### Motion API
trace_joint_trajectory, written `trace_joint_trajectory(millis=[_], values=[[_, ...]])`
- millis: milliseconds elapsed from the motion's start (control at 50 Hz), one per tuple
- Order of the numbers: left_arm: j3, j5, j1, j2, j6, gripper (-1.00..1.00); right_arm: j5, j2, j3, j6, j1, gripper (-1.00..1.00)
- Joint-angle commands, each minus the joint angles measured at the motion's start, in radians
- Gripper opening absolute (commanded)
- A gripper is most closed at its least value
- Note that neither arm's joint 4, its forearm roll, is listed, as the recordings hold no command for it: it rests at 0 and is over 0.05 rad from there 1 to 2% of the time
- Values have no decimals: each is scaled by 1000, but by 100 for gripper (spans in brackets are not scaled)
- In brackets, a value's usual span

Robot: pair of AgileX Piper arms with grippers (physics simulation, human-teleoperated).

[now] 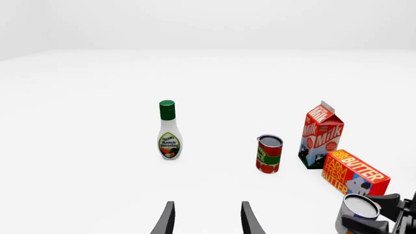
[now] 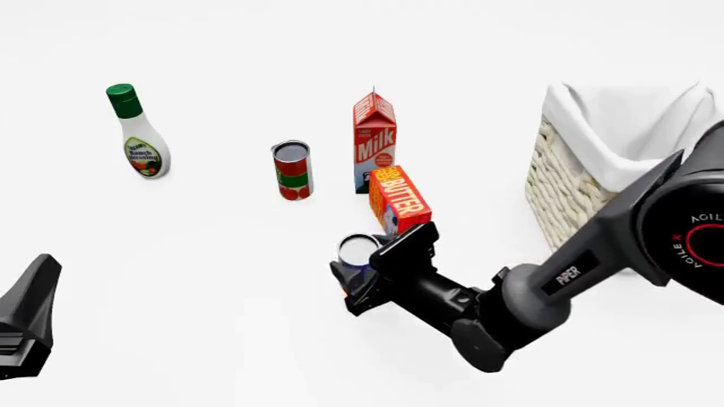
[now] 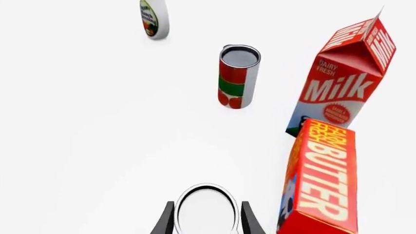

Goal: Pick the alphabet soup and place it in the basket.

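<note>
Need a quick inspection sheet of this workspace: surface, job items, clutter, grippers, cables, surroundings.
Surface: white table, plain.
Job's things: alphabet soup upright between the right gripper's fingers, beside the butter box; basket to the right, cloth-lined.
Clutter: ranch dressing bottle, red and green can, milk carton, all upright; butter box, lying flat.
Grippers: right gripper around the soup can, whether it is clamped cannot be told; left gripper open, holding nothing, away from the groceries.
Cables: nothing seen.
Surroundings: plain white, nothing seen.
</note>
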Motion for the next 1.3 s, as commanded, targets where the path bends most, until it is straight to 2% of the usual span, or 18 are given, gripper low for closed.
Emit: trace_joint_trajectory(millis=[20, 560, 580, 1040, 1300], values=[[0, 0, 0, 0, 0, 100, 6, 20, -16, 3, -2, 100], [0, 0, 0, 0, 0, 100, 11, 62, -45, 12, -4, 100], [0, 0, 0, 0, 0, 100, 13, 63, -47, 12, -3, -100], [0, 0, 0, 0, 0, 100, 20, 30, -36, 17, 7, -100], [0, 0, 0, 0, 0, 100, 11, -119, 51, 11, 15, -100]])
